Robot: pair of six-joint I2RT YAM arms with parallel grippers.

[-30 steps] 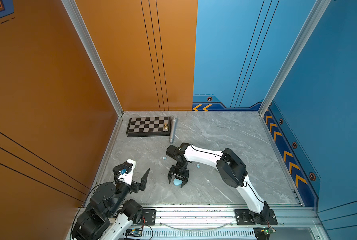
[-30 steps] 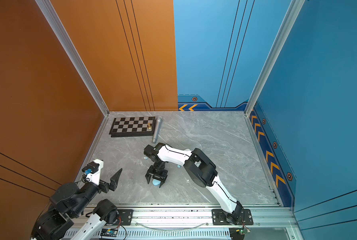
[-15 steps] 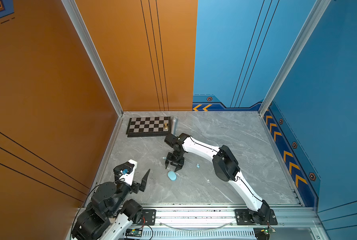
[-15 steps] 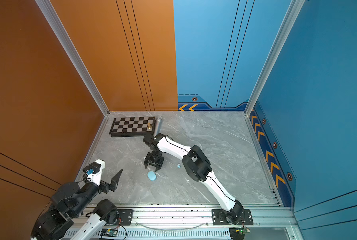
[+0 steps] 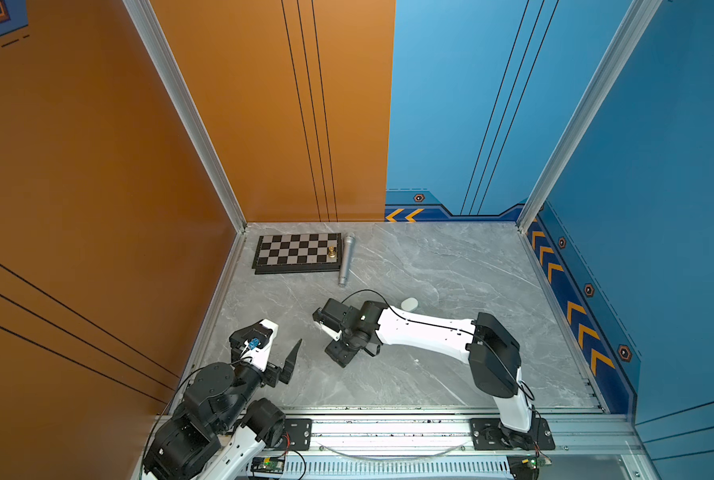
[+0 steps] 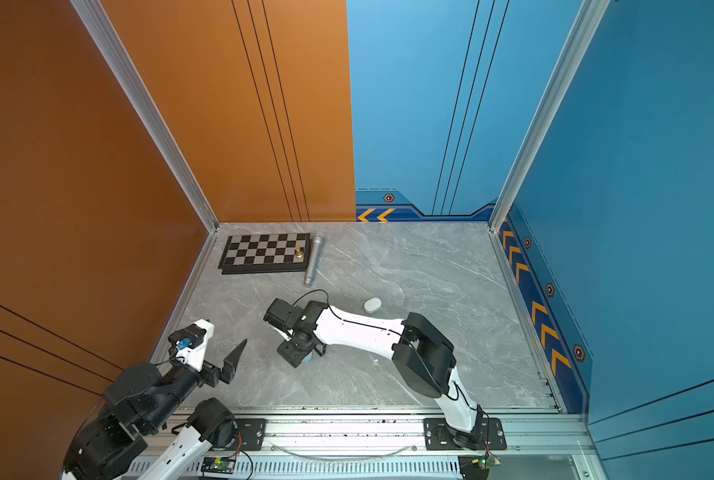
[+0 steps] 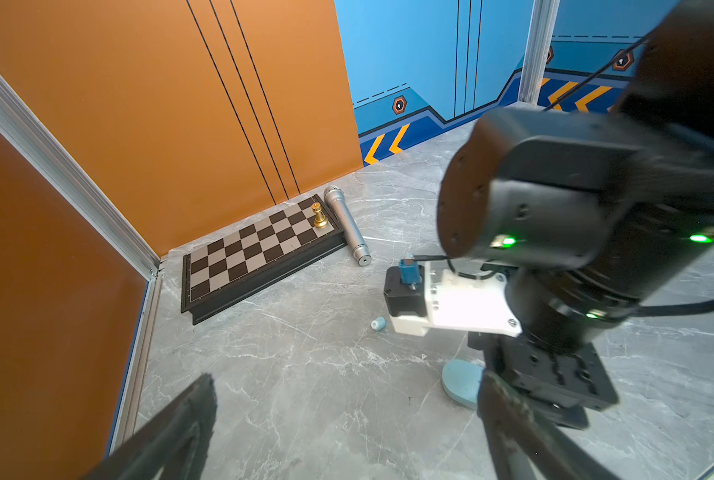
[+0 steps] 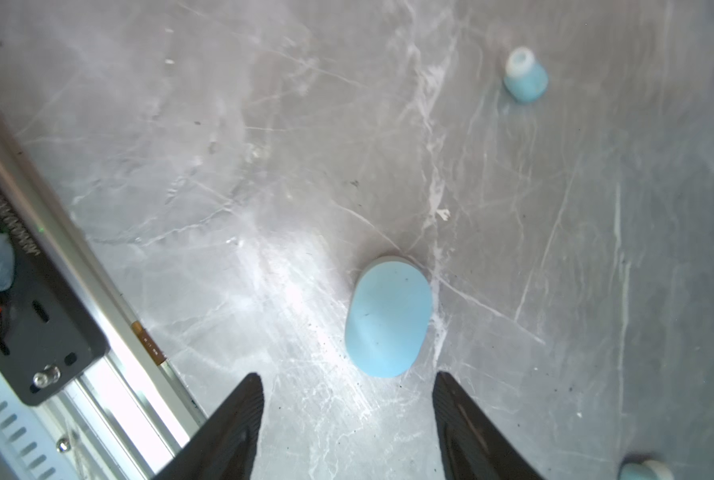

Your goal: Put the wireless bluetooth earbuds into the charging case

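A closed light-blue charging case (image 8: 388, 318) lies flat on the grey table, just beyond the tips of my right gripper (image 8: 347, 376). That gripper is open and holds nothing. In a top view the right gripper (image 5: 340, 357) hangs over the case (image 6: 308, 358) and hides most of it. Two light-blue earbuds (image 8: 524, 77) (image 8: 642, 469) lie loose near the case, and one of them (image 7: 379, 323) also shows in the left wrist view. A white case (image 5: 409, 303) lies beyond the right arm. My left gripper (image 5: 282, 334) stands wide open and empty at the front left.
A chessboard (image 5: 297, 253) with a gold piece (image 5: 332, 251) sits at the back left, and a silver microphone (image 5: 346, 259) lies beside it. A tiny white speck shows in front of the right forearm. The metal rail (image 5: 388, 428) runs along the front edge.
My right gripper drew back from the blue case toward the chessboard, then came back over it with the wrist turned. The left arm stayed put.
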